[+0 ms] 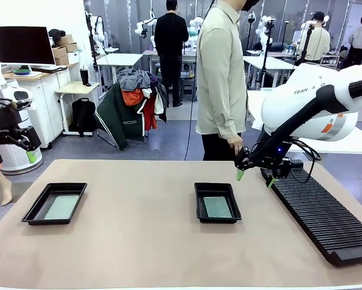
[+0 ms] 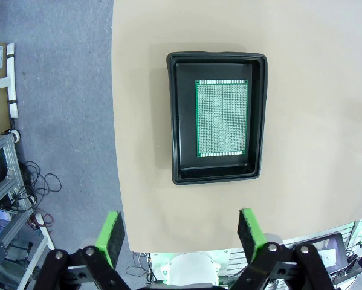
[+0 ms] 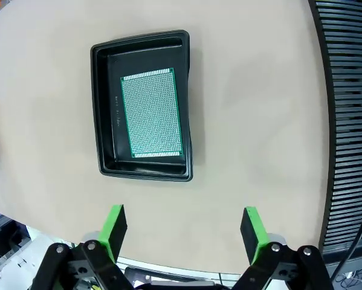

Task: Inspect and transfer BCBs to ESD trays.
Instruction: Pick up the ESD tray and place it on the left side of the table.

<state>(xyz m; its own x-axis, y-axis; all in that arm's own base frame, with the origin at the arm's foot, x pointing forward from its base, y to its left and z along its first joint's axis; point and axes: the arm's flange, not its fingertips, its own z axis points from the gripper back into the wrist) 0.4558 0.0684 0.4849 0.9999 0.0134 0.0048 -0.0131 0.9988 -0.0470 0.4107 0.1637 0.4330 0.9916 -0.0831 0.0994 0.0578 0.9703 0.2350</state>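
The surface [image 1: 144,241] wears a matt tan covering, smooth and paper-like, without sheen. On it, the left tray [image 1: 54,203] and the right tray [image 1: 217,202] look like black plastic, semi-glossy, with soft highlights along the rims. Inside the left tray, a board [image 2: 222,118] has a bright green border and a finely dotted, perforated face; the board [image 3: 151,113] in the right tray shows the same dotted grid in paler green. To the right of the right tray, the long rack [image 1: 323,217] is black ribbed plastic, dull. The right pincer [image 3: 184,232] has matt green pads on black, metal-looking links, as does the left pincer [image 2: 179,237].
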